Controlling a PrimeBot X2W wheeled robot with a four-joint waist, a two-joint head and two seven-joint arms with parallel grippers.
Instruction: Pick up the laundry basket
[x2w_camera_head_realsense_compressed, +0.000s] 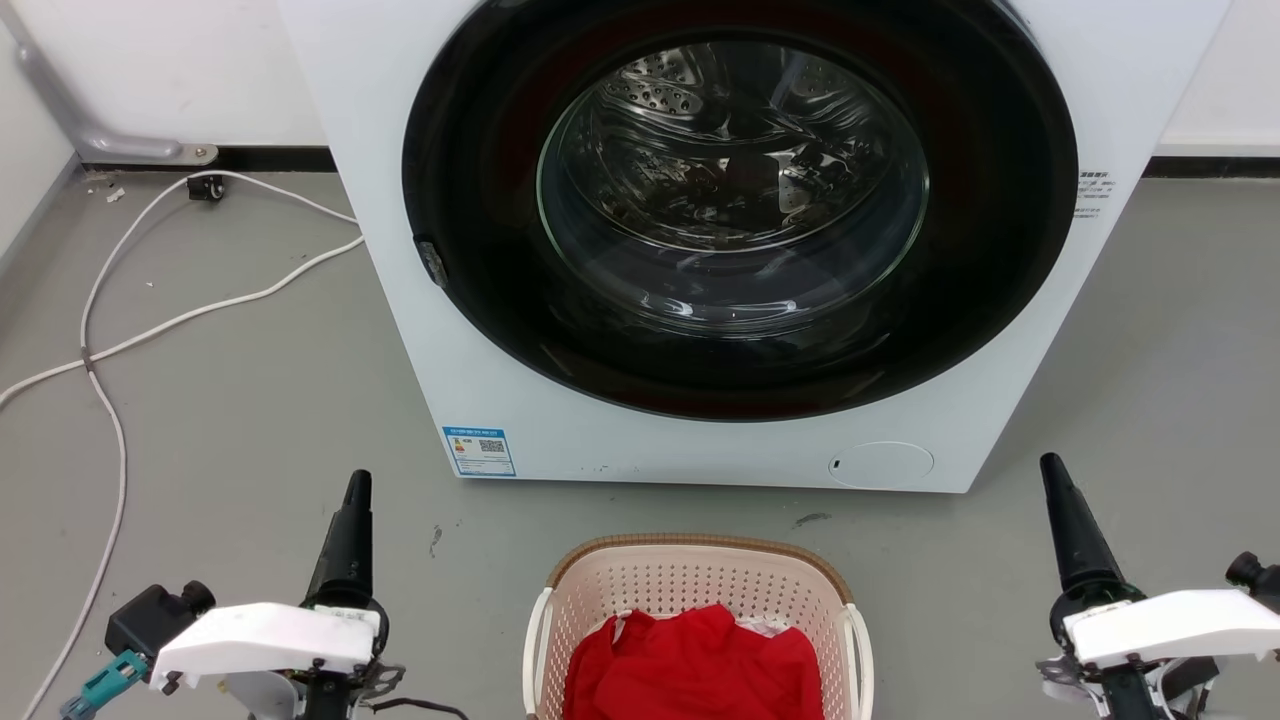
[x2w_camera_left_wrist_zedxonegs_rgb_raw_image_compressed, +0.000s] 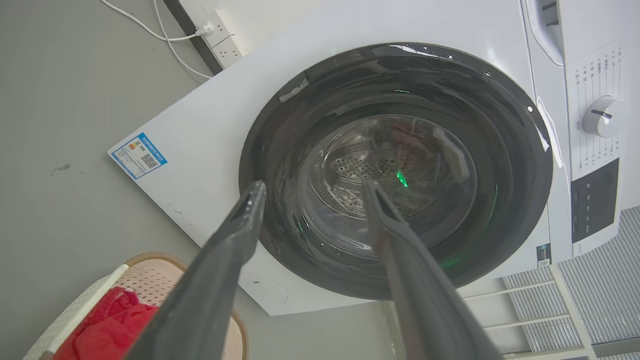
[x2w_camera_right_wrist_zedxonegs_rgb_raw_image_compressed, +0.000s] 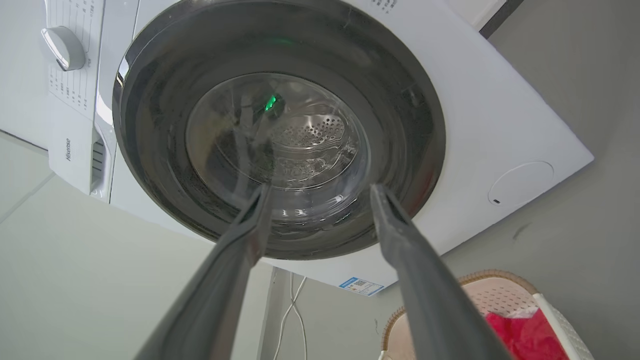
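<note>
At the bottom centre of the head view, on the grey floor (x2w_camera_head_realsense_compressed: 230, 400) just in front of a white washing machine (x2w_camera_head_realsense_compressed: 420, 330), the laundry basket (x2w_camera_head_realsense_compressed: 690, 583) stands upright, partly cut off by the frame's lower edge, with a red garment (x2w_camera_head_realsense_compressed: 690, 660) heaped inside. The left gripper (x2w_camera_head_realsense_compressed: 357, 487) sits at the lower left of that frame and the right gripper (x2w_camera_head_realsense_compressed: 1053, 472) at the lower right. Each is well apart from the basket and touches nothing. Each wrist view looks along two dark fingers (x2w_camera_left_wrist_zedxonegs_rgb_raw_image_compressed: 225, 260) spread wide, with only the machine's round glass door (x2w_camera_head_realsense_compressed: 735, 190) behind the gap, so both pincers are parted and empty.

The basket looks light: thin perforated plastic carrying one soft garment. Its walls would probably flex if squeezed, and the smooth plastic could slip between such narrow fingers. The likeliest holds are the white side handles, one at the basket's left (x2w_camera_head_realsense_compressed: 537, 640) and one at its right (x2w_camera_head_realsense_compressed: 858, 640). With one gripper on each, the basket should rise level and the garment stay put. The brown woven-look rim (x2w_camera_head_realsense_compressed: 690, 541) appears stiffer than the walls and could serve as a second choice. A white cable (x2w_camera_head_realsense_compressed: 100, 330) trails over the floor at the frame's left, away from the basket.
</note>
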